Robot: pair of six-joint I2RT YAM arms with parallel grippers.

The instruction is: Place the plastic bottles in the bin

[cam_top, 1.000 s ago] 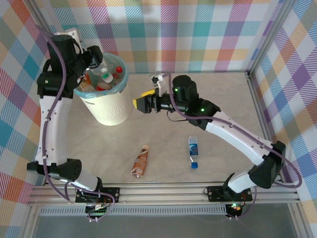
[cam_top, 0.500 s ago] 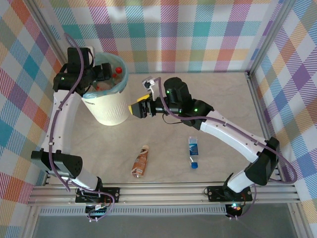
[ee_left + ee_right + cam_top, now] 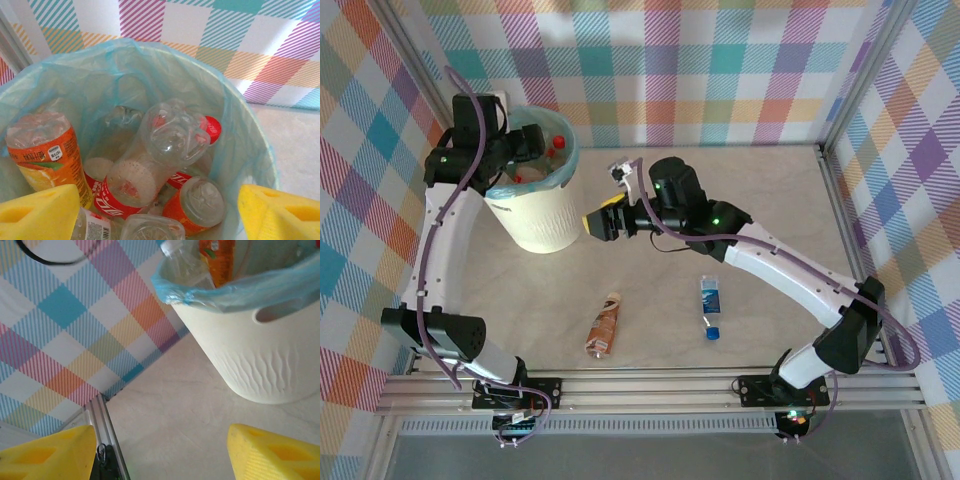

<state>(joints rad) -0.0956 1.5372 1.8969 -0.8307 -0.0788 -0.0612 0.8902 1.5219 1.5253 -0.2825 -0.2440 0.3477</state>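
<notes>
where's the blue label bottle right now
The blue-label bottle lies on the table near the front edge, right of centre in the top view, with the brown bottle to its left.

Pale beige, faintly veined tabletop [image 3: 770, 190] spans the middle of the overhead view. Checked cloth walls [image 3: 720, 70] in pink, teal, orange, yellow and purple close it in at 9, 12 and 3 o'clock. A silver aluminium rail [image 3: 650, 388] runs along the 6 o'clock edge, and a slotted side rail [image 3: 842, 200] borders the 3 o'clock edge. A grey strip [image 3: 720, 445] lies beyond the 6 o'clock rail.
</notes>
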